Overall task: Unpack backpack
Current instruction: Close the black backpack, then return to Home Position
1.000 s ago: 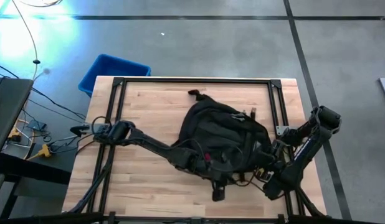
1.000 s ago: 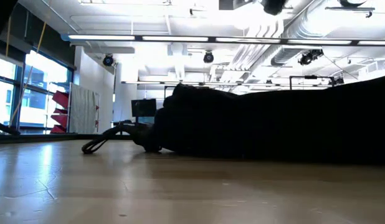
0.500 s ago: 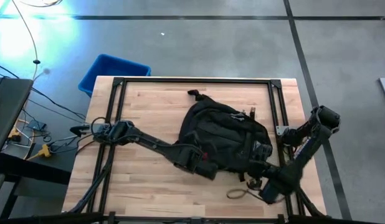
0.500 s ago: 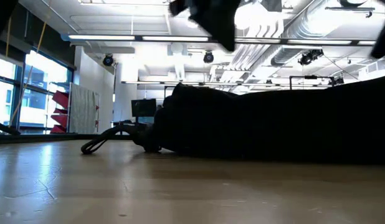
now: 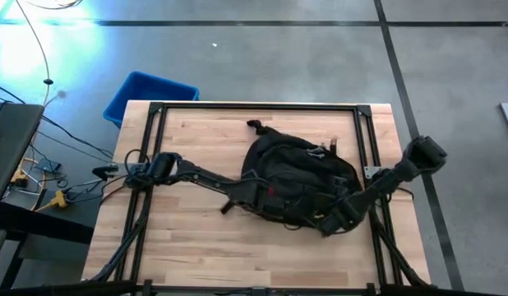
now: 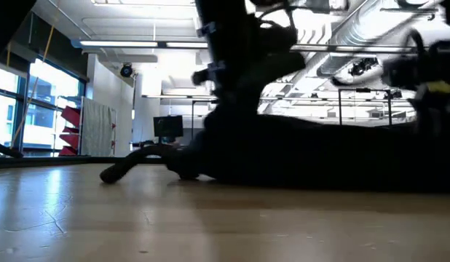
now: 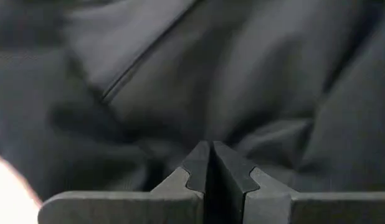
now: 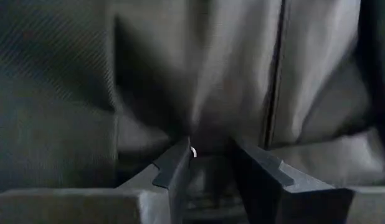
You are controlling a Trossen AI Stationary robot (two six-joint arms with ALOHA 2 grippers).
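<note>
Here the soft, rounded black fabric backpack [image 5: 299,177] lies rumpled; left gripper [image 7: 211,163] jaws closed, right gripper [image 8: 208,163] jaws parted.

Bright ceiling strip lights [image 6: 137,44] flood the low view, leaving the backpack [image 6: 320,156] a black silhouette with motion-smeared arm shapes above it. Glare whitens the high view's upper left floor. Both wrist views are dim, grey and soft, the fabric out of focus.
</note>
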